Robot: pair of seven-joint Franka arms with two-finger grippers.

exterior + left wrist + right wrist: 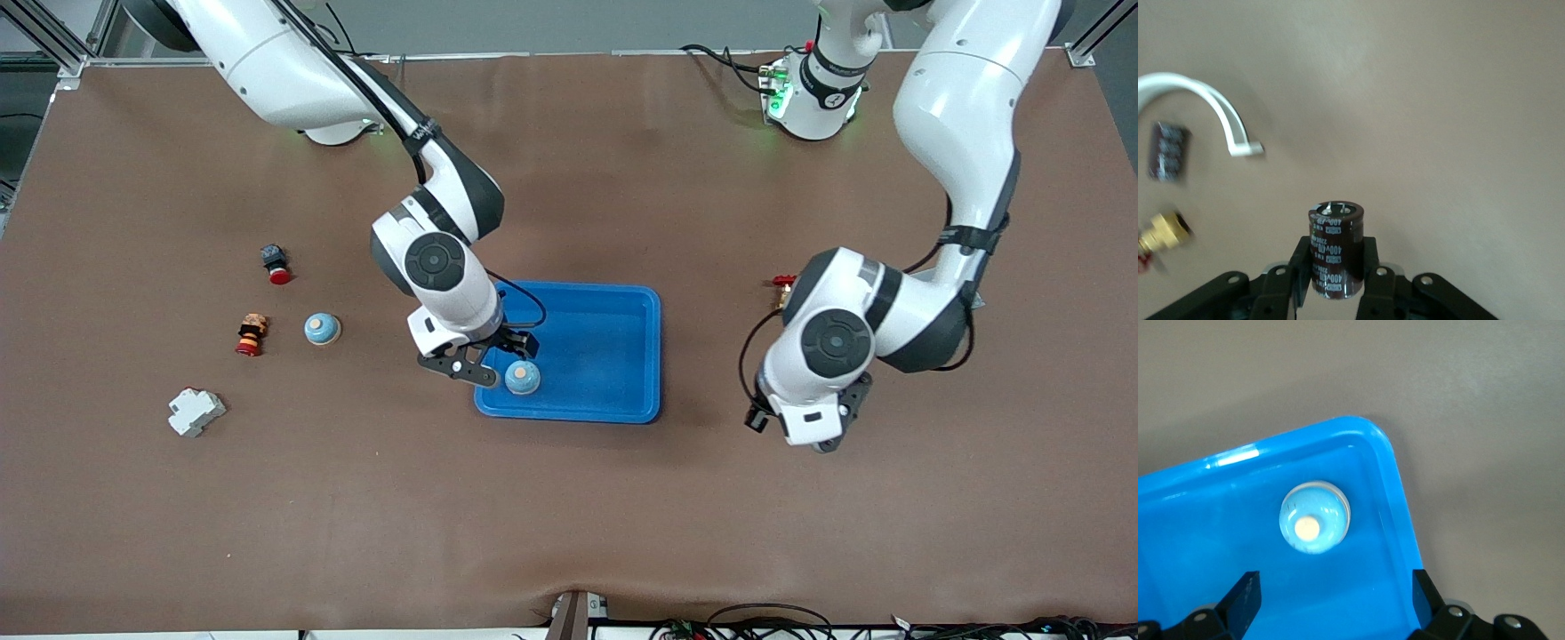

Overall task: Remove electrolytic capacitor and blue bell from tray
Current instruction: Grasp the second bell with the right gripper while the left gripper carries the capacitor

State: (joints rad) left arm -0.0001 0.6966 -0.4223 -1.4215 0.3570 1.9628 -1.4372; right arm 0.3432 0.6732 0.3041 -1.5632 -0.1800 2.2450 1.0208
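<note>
Hovering over the tray (613,307), the right gripper (498,356) has released fingers flanking the blue bell (522,378). Left wrist view: left gripper (1331,280) fingers clench the electrolytic capacitor (1335,250) above bare tabletop. Right wrist view: bell off-centre between fingers; closing now would not touch it.

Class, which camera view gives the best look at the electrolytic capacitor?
The left wrist view: the electrolytic capacitor fills the foreground, clamped in the left hand. In the front view that hand hides it; the right wrist view misses it.
</note>
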